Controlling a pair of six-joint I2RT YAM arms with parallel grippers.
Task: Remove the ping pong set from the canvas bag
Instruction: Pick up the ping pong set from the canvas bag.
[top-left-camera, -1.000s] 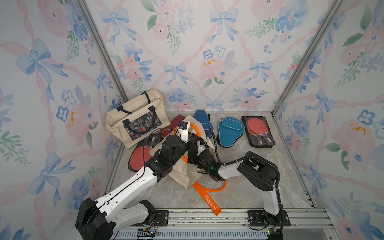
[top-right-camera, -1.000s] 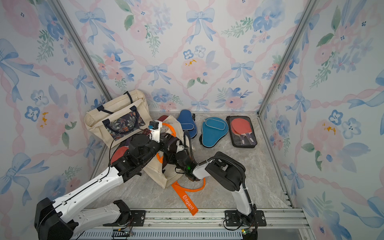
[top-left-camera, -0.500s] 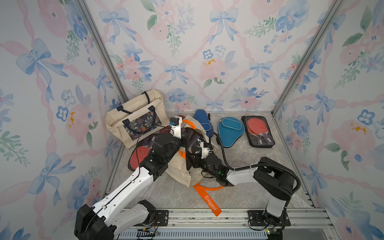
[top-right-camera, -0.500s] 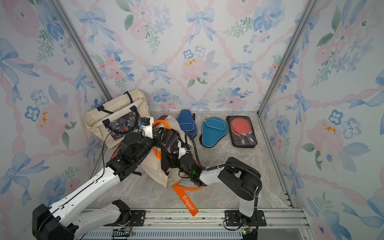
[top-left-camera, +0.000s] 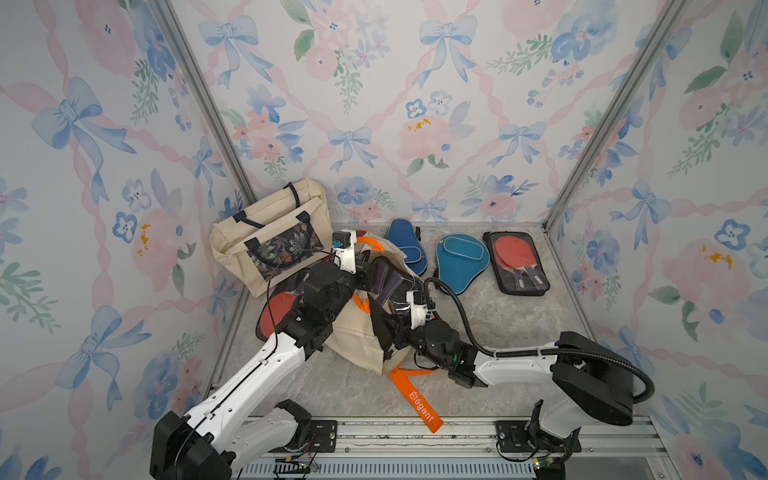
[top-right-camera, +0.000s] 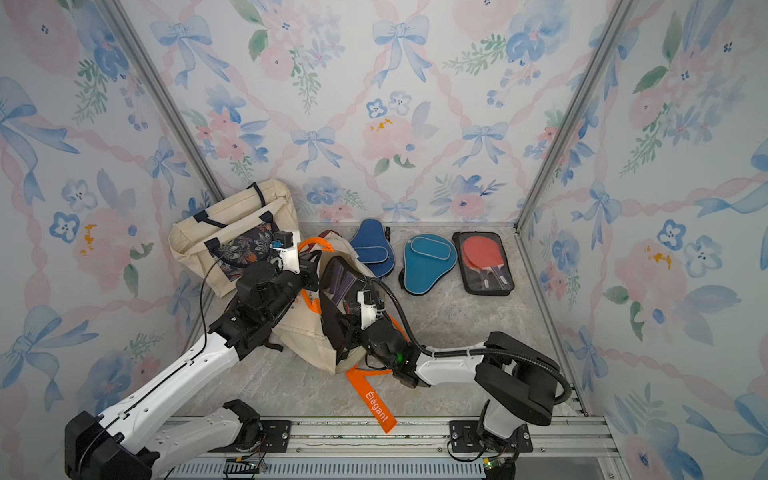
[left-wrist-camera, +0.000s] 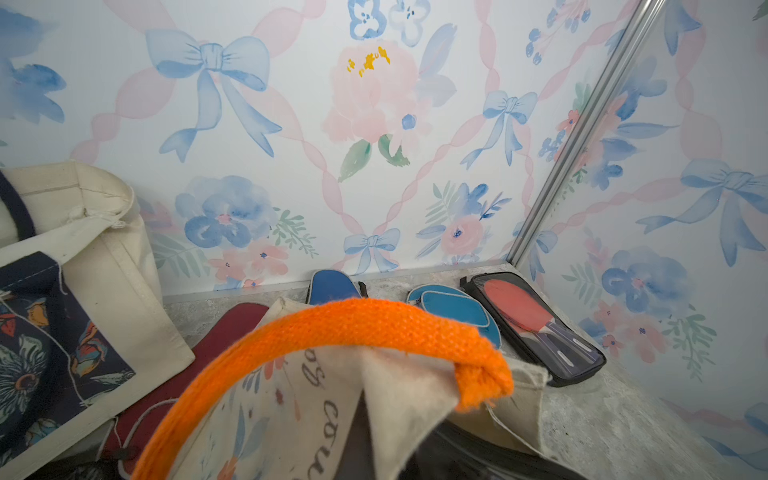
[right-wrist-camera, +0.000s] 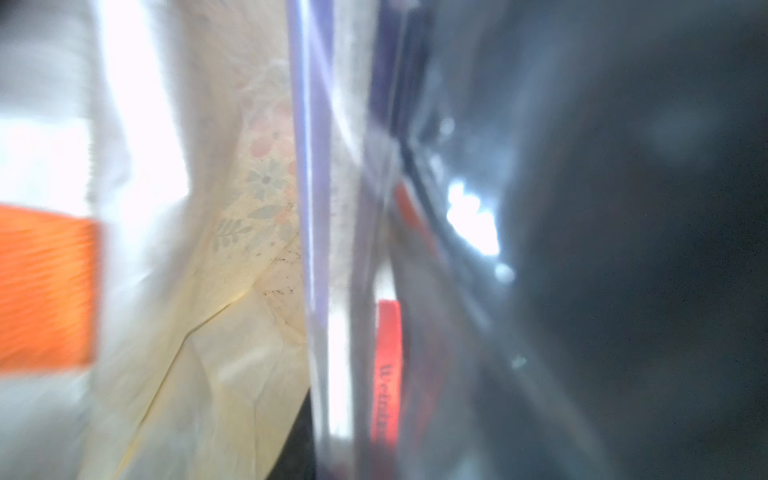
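The cream canvas bag (top-left-camera: 357, 340) with orange handles lies in the middle in both top views. My left gripper (top-left-camera: 365, 270) is shut on its rim beside an orange handle (left-wrist-camera: 353, 324) and holds the mouth up. A black see-through mesh pouch (top-left-camera: 388, 282) with purple paddle grips sticks out of the mouth. My right gripper (top-left-camera: 397, 328) reaches into the mouth and is shut on the mesh pouch (right-wrist-camera: 415, 332), which fills the blurred right wrist view. Its fingers are hidden. A blue case (top-left-camera: 405, 247), a teal case (top-left-camera: 459, 262) and a second mesh pouch (top-left-camera: 517, 262) lie on the floor behind.
A second cream tote (top-left-camera: 270, 237) with a floral pocket leans in the back left corner. A maroon case (left-wrist-camera: 232, 332) and a red-faced paddle pouch (top-left-camera: 276, 309) lie under my left arm. An orange strap (top-left-camera: 415, 399) trails toward the front rail. Walls close in on three sides.
My left gripper has drawn the bag's rim back and up toward the far left. My right gripper has risen and its jaws have narrowed on the pouch.
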